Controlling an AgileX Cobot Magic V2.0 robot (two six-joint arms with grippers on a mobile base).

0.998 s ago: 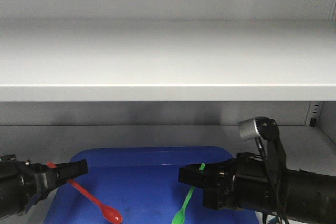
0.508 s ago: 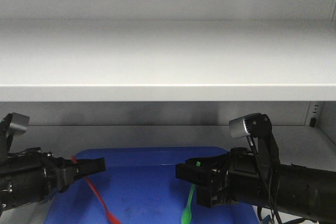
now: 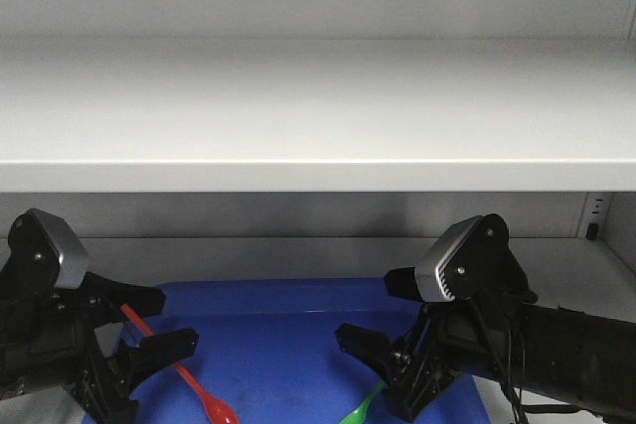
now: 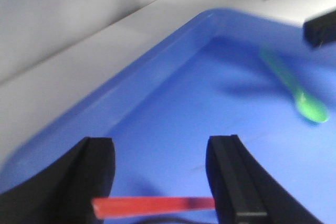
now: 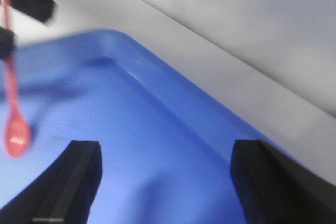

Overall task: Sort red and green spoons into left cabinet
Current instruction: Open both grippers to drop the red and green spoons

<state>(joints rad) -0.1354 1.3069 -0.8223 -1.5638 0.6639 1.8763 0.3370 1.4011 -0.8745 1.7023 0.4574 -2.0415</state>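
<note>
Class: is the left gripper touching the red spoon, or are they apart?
Touching. The left wrist view shows the red spoon handle spanning the gap of the left gripper, its end meeting the inner face of one finger.

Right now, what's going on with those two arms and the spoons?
Both arms hang low over a blue tray on the grey cabinet's lower shelf. The left gripper has the red spoon lying across between its open fingers; whether it is gripped is unclear. The right gripper is open and empty, with the green spoon over the tray.
</note>
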